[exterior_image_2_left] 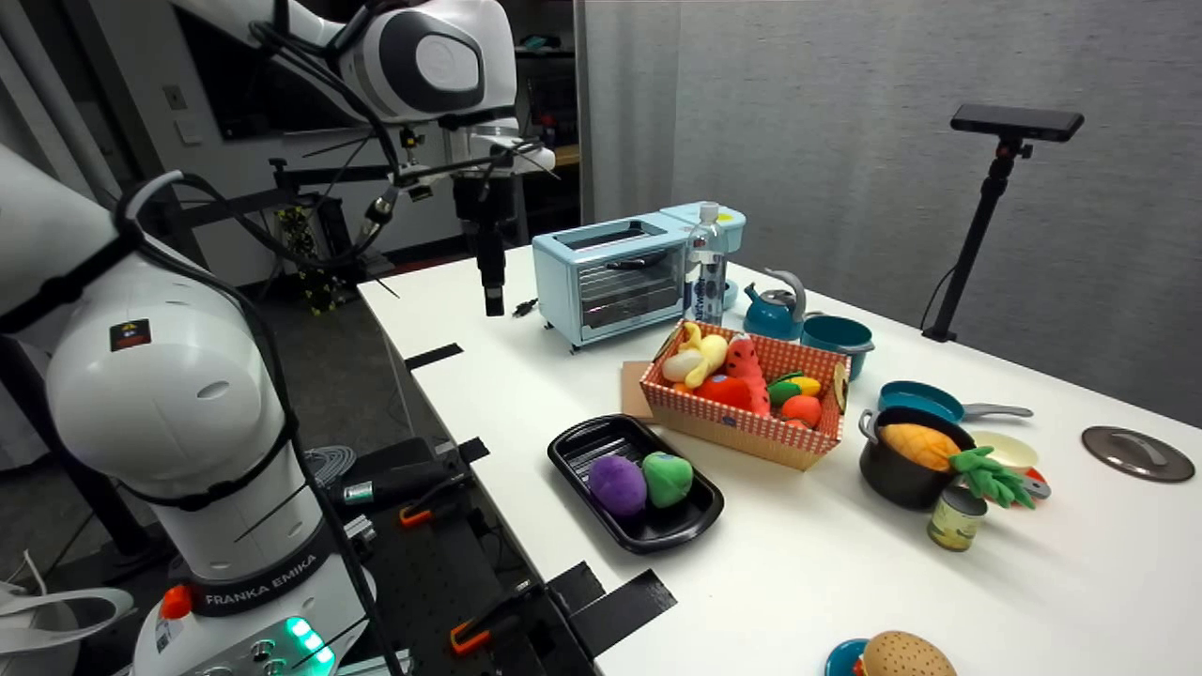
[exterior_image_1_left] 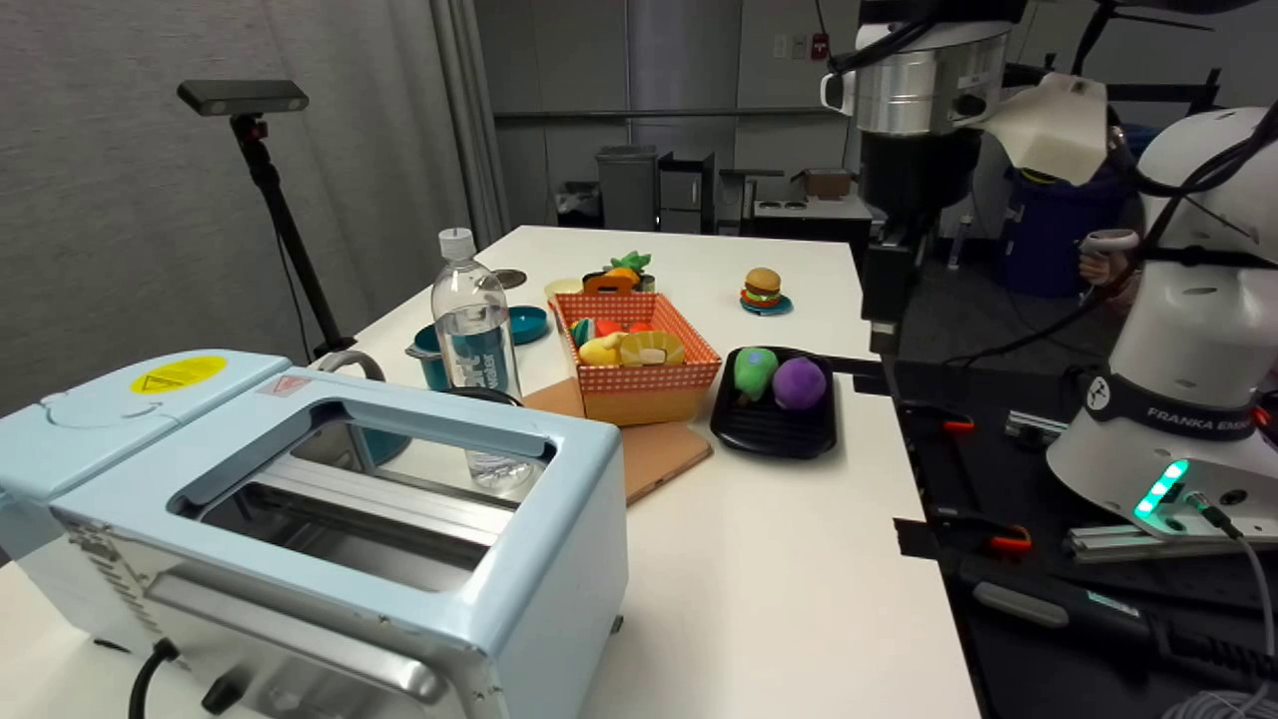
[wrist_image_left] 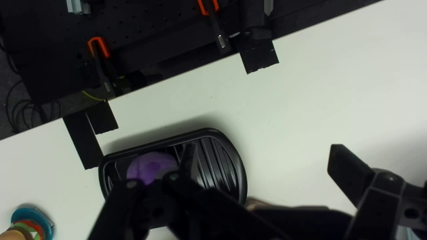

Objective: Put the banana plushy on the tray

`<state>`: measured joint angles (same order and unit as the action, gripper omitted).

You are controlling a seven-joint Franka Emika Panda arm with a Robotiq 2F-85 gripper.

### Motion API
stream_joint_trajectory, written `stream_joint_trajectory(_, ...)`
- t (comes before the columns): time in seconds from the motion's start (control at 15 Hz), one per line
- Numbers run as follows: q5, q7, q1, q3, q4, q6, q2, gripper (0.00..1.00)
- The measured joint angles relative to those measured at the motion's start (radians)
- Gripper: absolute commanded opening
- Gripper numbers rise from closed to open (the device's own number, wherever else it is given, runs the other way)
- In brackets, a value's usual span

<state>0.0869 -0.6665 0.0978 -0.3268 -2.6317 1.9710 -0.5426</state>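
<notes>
Exterior view, banana plushy [exterior_image_2_left: 711, 354], yellow, plump; tray [exterior_image_2_left: 615, 438], black

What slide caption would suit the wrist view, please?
Open, empty pincer partly hiding the black tray with its purple toy.

Loads of stuff on this white table [exterior_image_2_left: 751, 535]: in an exterior view, taking the tray [exterior_image_2_left: 654, 531] as clock centre, board [exterior_image_2_left: 634, 385] and toaster [exterior_image_2_left: 610, 282] at 12, kettle [exterior_image_2_left: 772, 315] 1, pot [exterior_image_2_left: 890, 483] 3, plate [exterior_image_2_left: 839, 657] around 4.

The arm [exterior_image_2_left: 169, 394] is white, the gripper [exterior_image_2_left: 493, 299] black; black cables [exterior_image_1_left: 884, 48] run externally; the base band [exterior_image_2_left: 268, 583] reads FRANKA EMIKA; indicators [exterior_image_2_left: 311, 641] glow green.
</notes>
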Motion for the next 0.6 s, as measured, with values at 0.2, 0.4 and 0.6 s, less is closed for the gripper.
stream_joint_trajectory(0.2,0.0,0.001,-0.001,0.033,-0.014,0.014,-0.011,1.0)
stream_joint_trajectory(0.4,0.0,0.007,-0.004,0.061,-0.024,0.016,-0.027,1.0)
stream_joint_trajectory(0.6,-0.001,0.031,-0.014,0.086,-0.026,0.016,-0.039,1.0)
